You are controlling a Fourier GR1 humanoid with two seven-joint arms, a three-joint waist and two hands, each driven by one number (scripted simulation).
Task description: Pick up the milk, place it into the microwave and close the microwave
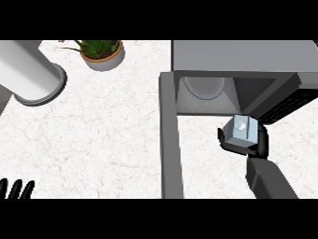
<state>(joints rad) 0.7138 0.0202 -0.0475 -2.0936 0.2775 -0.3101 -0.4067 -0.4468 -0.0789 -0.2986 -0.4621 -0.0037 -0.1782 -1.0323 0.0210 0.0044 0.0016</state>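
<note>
Resting left hand [10,189] at lower left edge, fingers straight, on white marble counter [99,135]. Further right, one grey microwave [247,58], swung-open door [170,140] left of right hand [258,142]. Curled round one pale blue milk carton [242,130], just before the open cavity.

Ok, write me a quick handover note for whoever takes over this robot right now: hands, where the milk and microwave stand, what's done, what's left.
Right hand: curled round the milk carton, held just in front of the microwave opening.
Left hand: open, resting at the lower left edge, fingers up.
Microwave door: swung open toward the robot; a plate sits inside the cavity.
Done: milk picked up and brought to the opening.
Left: set the milk inside, let go, withdraw the hand, close the door.
</note>
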